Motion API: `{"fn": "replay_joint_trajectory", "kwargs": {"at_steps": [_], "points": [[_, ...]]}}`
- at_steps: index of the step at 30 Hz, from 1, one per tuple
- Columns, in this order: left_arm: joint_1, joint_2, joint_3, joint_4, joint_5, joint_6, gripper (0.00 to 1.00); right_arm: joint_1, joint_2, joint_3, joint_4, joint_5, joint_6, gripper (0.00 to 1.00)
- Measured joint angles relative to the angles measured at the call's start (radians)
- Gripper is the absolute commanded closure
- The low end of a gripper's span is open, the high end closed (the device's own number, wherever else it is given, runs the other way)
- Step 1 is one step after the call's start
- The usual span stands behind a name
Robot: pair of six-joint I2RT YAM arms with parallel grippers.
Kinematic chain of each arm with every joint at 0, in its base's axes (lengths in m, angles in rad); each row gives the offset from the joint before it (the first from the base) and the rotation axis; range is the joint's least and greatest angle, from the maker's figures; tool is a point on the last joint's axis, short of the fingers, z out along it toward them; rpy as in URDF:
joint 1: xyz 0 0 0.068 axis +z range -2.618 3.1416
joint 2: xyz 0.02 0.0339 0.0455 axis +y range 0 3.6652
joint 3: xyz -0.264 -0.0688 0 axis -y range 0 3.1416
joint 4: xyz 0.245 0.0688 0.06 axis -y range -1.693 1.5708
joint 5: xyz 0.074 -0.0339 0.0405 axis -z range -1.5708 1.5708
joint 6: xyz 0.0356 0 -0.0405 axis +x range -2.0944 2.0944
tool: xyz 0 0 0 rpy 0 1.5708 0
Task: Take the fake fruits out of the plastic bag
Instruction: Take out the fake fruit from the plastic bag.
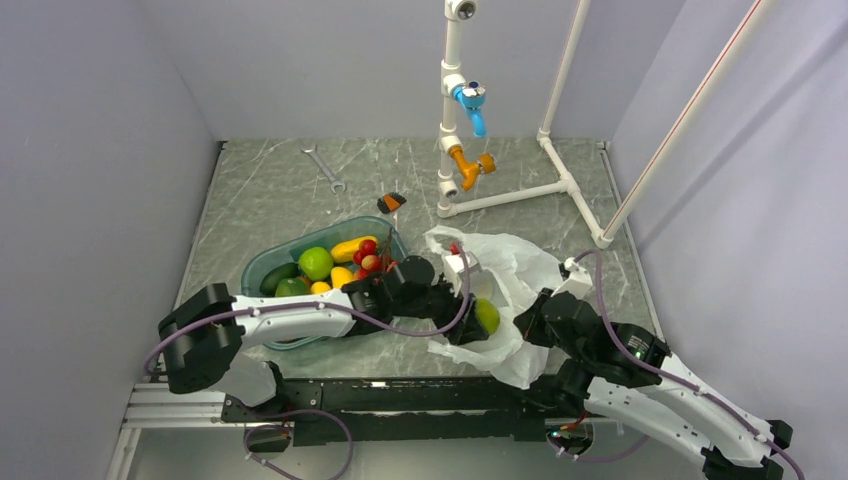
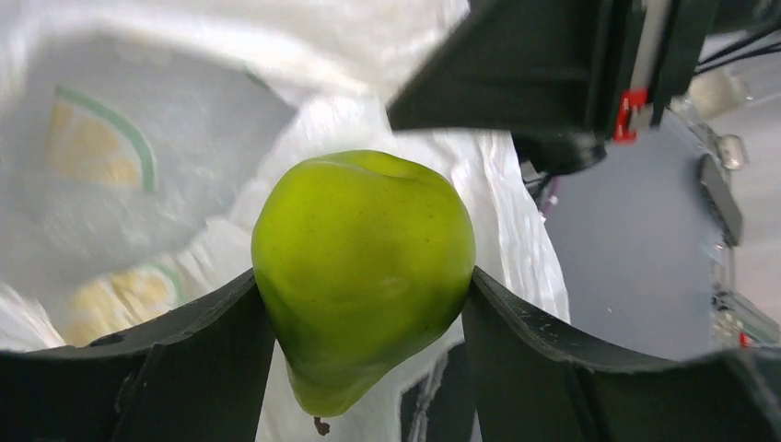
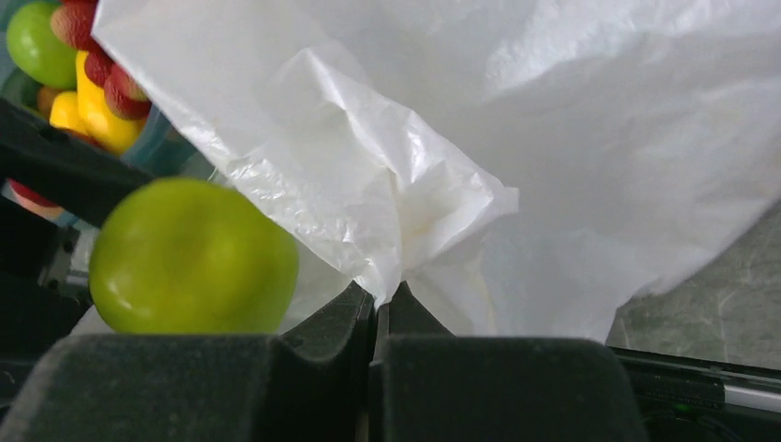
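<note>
Note that the green pear is smooth, glossy plastic with fine speckles. You see the plastic bag as thin, crinkled, translucent white film. The left gripper is matt black; the table looks like veined stone.

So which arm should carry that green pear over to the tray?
Left. The left gripper holds the pear, and the tray lies on that side. The right gripper is busy pinching the bag.

Bright, even light with soft shadows; white glare on the plastic bag, blurry foreground fingers.
</note>
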State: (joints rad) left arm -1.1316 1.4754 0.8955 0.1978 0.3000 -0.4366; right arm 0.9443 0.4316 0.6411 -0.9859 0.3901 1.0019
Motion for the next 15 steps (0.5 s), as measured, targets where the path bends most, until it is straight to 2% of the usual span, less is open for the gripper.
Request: {"fn": "replay_joint_trajectory", "kwargs": {"at_steps": [3,6,8,12,15], "points": [[0.013,-0.046,-0.084,0.051,0.046,-0.032,0.68,0.0,-0.005,0.013,-0.012,0.033,0.016,1.0],[0.042,-0.104,-0.133,0.071,0.073,-0.056,0.78,0.0,-0.005,0.015,-0.024,0.063,0.048,1.0],[0.072,-0.141,-0.15,0.098,0.095,-0.075,0.8,0.0,-0.005,0.018,-0.047,0.082,0.071,1.0],[0.142,-0.169,-0.168,0.257,0.169,-0.162,0.85,0.0,-0.007,0.047,-0.096,0.119,0.108,1.0],[0.171,-0.126,-0.172,0.4,0.233,-0.263,0.89,0.0,-0.011,0.061,-0.109,0.136,0.122,1.0]]}}
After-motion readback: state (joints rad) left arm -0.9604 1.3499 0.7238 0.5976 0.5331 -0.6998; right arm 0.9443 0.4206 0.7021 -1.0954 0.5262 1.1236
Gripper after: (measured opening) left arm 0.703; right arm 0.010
